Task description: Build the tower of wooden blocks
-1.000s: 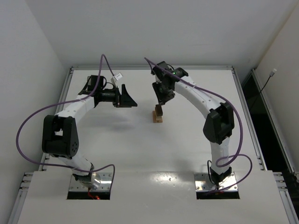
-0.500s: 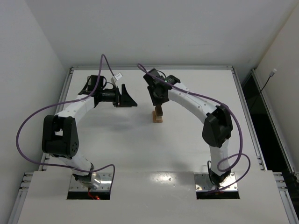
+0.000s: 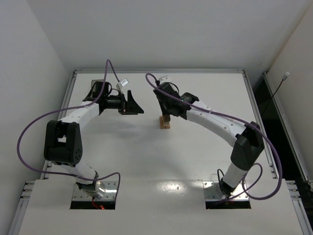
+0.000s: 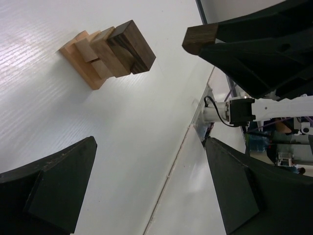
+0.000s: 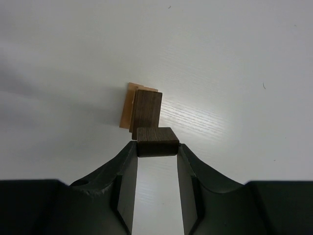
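The right pincer (image 5: 156,147) is clamped on a dark brown block (image 5: 157,139), held just above the tower (image 5: 145,108) and apparently clear of its dark top piece. The tower stands on the bench (image 3: 122,152), centrally and toward the far side. The left pincer (image 3: 134,104) hovers to its left, spread wide with nothing in it.

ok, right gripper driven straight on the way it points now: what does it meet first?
Likely the tower: the dark wood block clamped in the right gripper would touch its dark top first. Depth is unclear; it might slip past to the table.
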Robot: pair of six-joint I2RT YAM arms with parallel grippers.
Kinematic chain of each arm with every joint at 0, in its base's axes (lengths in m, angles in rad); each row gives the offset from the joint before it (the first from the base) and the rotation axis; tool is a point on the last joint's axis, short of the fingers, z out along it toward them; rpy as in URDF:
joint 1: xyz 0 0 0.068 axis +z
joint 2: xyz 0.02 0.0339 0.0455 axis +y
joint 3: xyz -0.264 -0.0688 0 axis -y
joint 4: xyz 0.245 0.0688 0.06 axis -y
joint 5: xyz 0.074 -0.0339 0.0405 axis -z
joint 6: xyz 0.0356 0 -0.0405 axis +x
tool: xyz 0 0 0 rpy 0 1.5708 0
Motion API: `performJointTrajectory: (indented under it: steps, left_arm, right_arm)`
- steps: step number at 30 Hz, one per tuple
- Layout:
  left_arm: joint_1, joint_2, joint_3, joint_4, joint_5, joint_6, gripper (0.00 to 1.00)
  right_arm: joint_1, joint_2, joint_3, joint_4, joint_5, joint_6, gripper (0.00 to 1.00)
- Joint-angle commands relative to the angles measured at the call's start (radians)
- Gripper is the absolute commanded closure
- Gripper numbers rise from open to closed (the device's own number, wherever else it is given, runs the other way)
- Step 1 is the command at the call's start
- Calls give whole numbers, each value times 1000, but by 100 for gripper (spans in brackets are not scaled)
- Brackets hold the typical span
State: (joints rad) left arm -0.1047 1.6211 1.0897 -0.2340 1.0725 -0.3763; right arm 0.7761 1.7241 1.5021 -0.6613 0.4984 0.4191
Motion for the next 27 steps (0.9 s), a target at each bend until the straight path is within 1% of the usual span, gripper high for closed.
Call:
performJointTrajectory:
  steps: [1,6,8,10,12,17,27]
  left_arm:
    - [5,-21,-7,42,15,-4,8]
    - [5,-30,-7,51,15,-4,8]
    - [5,-30,-7,51,15,-4,8]
    - [5,-30,-7,51,15,-4,8]
    - [5,-30,-16,73,15,-15,8]
    - [5,-40,-16,73,6,-15,8]
    - [5,-30,-16,73,15,-15,8]
  right_arm:
    - [18,-89,-95,161,58,-20,100]
    - [28,-112,-255,294,91,-20,100]
    - [28,-121,-276,330,91,-20,100]
    - [28,-121,-276,339,91,-32,100]
    - [17,-121,-254,339,48,-32,100]
    - [17,-112,-235,330,13,-42,100]
    - [-1,-63,-188,321,-26,-42,100]
